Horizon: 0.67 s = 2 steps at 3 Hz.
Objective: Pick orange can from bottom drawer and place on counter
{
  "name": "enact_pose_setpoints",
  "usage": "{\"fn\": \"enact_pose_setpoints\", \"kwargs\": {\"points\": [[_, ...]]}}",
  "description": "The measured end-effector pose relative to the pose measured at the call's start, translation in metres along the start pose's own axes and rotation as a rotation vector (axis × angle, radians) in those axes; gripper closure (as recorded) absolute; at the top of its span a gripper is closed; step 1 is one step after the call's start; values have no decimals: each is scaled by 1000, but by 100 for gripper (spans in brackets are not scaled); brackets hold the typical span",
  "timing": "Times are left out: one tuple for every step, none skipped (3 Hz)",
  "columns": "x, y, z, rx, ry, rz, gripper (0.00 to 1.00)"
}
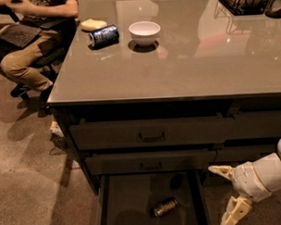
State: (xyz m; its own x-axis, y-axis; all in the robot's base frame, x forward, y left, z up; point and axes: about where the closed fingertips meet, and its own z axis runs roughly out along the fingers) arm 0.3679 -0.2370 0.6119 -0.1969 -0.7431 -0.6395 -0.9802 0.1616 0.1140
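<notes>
The orange can (165, 207) lies on its side on the dark floor of the open bottom drawer (130, 212), near the middle. My gripper (226, 192) is at the lower right, just right of the drawer's right wall and a little above the can's level. Its two cream fingers are spread apart, one finger (220, 171) above and the other below, and nothing is between them. The counter (176, 67) is the glossy grey-beige top above the drawers.
A blue can (103, 35), a white bowl (144, 32) and a yellow sponge (93, 24) sit at the counter's far left. A black wire rack (245, 0) stands at the far right. A seated person (29, 39) with a laptop is left of the counter. Two handled drawers (150, 135) are closed.
</notes>
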Motion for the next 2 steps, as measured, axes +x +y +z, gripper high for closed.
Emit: {"fn": "enact_pose_setpoints", "kwargs": {"points": [[23,-6,42,-28,-20,-20,0],[58,-18,102,-33,-37,-33,0]]}}
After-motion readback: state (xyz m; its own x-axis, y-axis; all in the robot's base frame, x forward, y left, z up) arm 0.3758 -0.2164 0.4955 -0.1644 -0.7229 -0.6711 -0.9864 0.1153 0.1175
